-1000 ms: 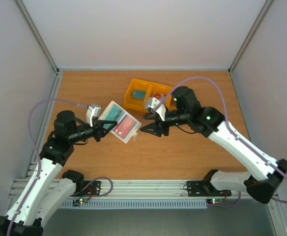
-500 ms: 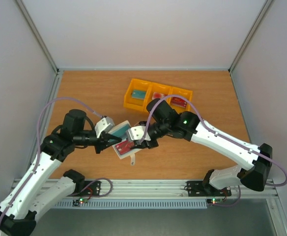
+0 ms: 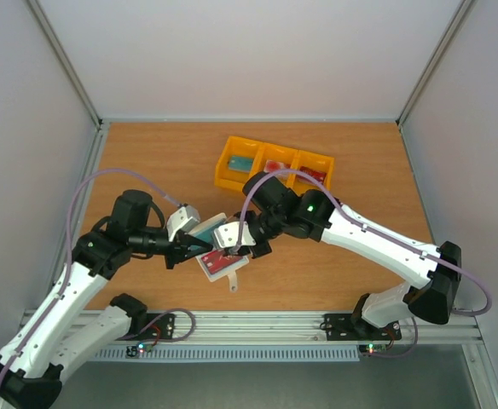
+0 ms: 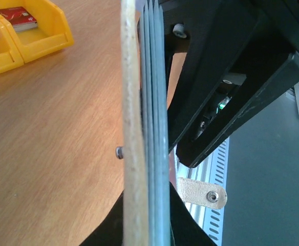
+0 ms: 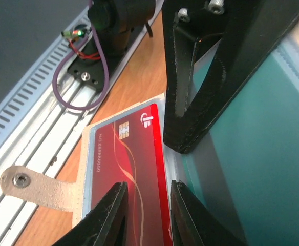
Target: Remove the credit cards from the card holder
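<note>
While the left gripper (image 3: 196, 244) is clamped on the card holder (image 3: 216, 266) and holds it up off the table, the holder is seen edge-on in the left wrist view, cream outside on one face and grey-blue sleeves stacked against it. The yellow tray (image 3: 230, 182) sits beyond the holder, well apart from it. The strap tab (image 5: 30, 186) hangs off the holder's near corner.

From the holder's right side comes the right gripper (image 5: 147, 185). Its fingers stand a narrow gap apart over the holder's open inner face, and nothing is visibly pinched between them. Two of the credit cards show there. The dark red card (image 5: 134, 164) sits in the holder's near pocket, and a teal card (image 5: 257, 154) fills the pocket beyond it, on the side where the left gripper clamps.

The coming move likely turns on the dark red card. Its long axis runs roughly in line with the right fingers, and its flat face is turned to the wrist camera. The right arm is clearly the one placed to draw the card out. For that, one finger would seemingly have to catch the card's edge.
</note>
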Motion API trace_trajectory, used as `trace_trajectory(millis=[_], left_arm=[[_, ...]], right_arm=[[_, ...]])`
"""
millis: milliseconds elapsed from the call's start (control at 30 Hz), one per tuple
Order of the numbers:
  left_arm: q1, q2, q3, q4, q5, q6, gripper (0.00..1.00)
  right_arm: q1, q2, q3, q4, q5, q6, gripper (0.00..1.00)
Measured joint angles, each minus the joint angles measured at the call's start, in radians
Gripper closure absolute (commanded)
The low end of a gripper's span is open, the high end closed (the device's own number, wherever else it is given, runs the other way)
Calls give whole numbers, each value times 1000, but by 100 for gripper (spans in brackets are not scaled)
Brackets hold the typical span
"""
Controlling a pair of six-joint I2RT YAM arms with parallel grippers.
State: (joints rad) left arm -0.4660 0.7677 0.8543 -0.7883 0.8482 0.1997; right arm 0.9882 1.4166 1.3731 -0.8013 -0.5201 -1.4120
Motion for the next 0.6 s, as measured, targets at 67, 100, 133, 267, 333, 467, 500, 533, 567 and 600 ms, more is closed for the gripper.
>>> trace_trajectory(millis=[67,100,133,267,333,467,500,533,567,600], left_arm=[[0,1,-5,0,-1,-18,100],[0,5,-8,0,-1,-27,100],[0,8,-11,0,-1,-36,100],[0,16,-17,1,-14,-55,100],[0,19,-17,3,-31,-57,100],[-5,19,-18,2,-87,-40,100],[-8,18,-18,1,-105,-28,100],[-8,18,-18,-1,-116,-19,100],[-11,18,-17,-2,-124,-8,100],[-12,18,-17,-3,-130,0,100]], right_arm=[[8,11,2,-9,25,-14,74],[13,16,3,-14,41,-20,74],[18,19,3,-17,59,-25,75],[39,31,3,-22,127,-46,75],[48,36,4,-25,159,-57,77],[63,63,22,-43,216,-79,87],[68,72,27,-47,225,-82,88],[71,82,30,-48,232,-85,90],[72,89,31,-48,236,-87,92],[73,95,31,-50,237,-87,94]])
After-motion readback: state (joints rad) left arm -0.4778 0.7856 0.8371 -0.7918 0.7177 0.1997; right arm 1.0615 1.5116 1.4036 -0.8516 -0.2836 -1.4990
